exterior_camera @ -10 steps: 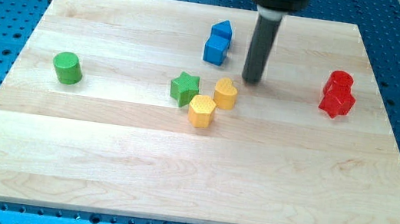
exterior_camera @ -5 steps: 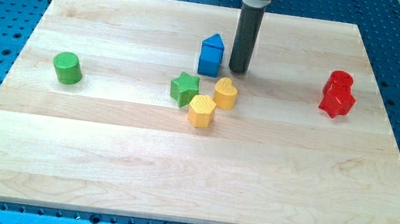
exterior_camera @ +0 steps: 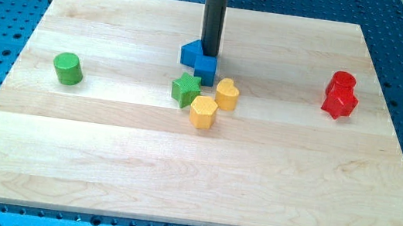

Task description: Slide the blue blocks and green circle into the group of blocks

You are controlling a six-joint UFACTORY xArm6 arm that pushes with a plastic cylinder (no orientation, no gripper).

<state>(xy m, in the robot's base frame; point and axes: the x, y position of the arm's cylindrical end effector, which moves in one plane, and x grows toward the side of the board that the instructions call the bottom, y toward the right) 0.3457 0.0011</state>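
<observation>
- The two blue blocks point(exterior_camera: 198, 60) are seen touching the cluster of green star point(exterior_camera: 184, 89) and yellow blocks point(exterior_camera: 214, 103).
- The green cylinder point(exterior_camera: 68, 68) is left far off at the view's left.
- Nothing is held by the tool; its tip point(exterior_camera: 208, 53) is pressed against the blue blocks.

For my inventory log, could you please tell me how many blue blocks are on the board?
2: one blue block left of my tip, one blue cube just below it, touching the green star.
</observation>
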